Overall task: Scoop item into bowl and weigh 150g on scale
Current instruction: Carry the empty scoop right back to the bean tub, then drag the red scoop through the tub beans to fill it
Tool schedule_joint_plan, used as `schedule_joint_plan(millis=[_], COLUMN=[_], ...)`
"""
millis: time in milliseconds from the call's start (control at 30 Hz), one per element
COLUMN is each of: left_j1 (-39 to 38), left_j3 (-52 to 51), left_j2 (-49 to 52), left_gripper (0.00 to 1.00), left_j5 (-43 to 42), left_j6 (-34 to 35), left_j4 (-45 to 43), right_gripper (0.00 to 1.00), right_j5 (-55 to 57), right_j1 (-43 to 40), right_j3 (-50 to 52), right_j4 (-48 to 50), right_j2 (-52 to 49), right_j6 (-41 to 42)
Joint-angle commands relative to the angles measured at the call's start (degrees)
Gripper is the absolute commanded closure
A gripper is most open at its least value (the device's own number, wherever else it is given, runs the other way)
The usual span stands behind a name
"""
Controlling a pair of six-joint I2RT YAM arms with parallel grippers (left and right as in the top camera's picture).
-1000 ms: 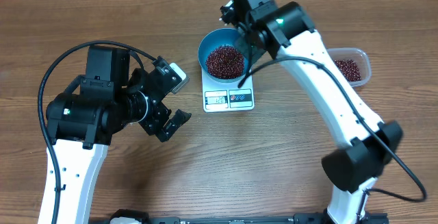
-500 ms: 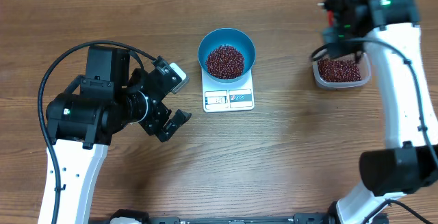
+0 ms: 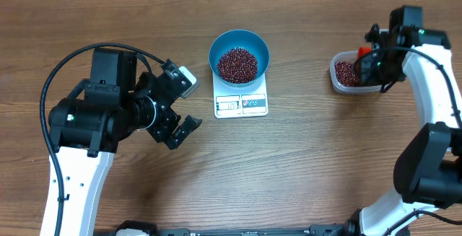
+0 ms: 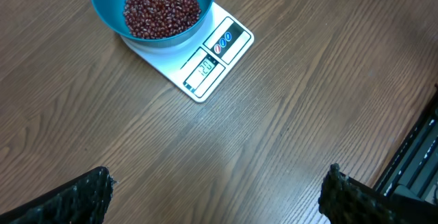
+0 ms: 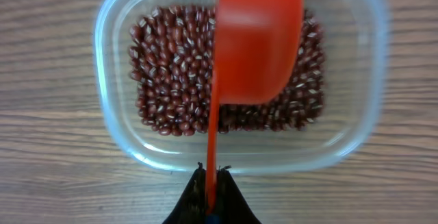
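Note:
The blue bowl (image 3: 214, 48) sits on the white scale (image 3: 241, 104) at the table's centre, with a heap of red-brown beans (image 3: 237, 63) in it. At the far right my right gripper (image 3: 375, 57) is shut on the thin handle of a red scoop (image 5: 256, 39). The scoop's cup hangs over the beans (image 5: 171, 73) in a clear plastic tub (image 5: 113, 125). My left gripper (image 3: 186, 105) stands wide open over bare wood, left of the scale, holding nothing. In the left wrist view the bowl (image 4: 102, 11) and scale (image 4: 219, 53) lie well ahead of the open gripper (image 4: 215, 186).
The clear tub (image 3: 336, 77) stands on the table right of the scale, near the right arm's white links. A black cable loops over the left arm. Dark frame parts (image 4: 417, 162) edge the table on the near side.
My right arm has swung from above the blue bowl across to the tub on the right, carrying the red scoop. The left arm has stayed still.

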State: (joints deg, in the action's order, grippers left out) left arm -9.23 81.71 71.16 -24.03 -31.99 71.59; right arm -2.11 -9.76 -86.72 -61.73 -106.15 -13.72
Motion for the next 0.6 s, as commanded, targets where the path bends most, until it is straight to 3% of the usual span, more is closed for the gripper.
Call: schedule_joint_plan(millis=[0, 567], left_j1=[0.2, 0.2], left_j3=[0.8, 0.8], left_j2=[0.1, 0.1], left_gripper=[0.00, 0.00], left_j5=[-0.9, -0.9], left_j6=[-1.2, -1.2], left_j4=[0.0, 0.0], right_gripper=[0.96, 0.96], right_j5=[-0.5, -0.9], right_j1=[-0.5, -0.5], right_j3=[2.4, 2.5], right_j4=[2.2, 3.3], right_j2=[0.4, -6.3], right_j6=[0.2, 0.0])
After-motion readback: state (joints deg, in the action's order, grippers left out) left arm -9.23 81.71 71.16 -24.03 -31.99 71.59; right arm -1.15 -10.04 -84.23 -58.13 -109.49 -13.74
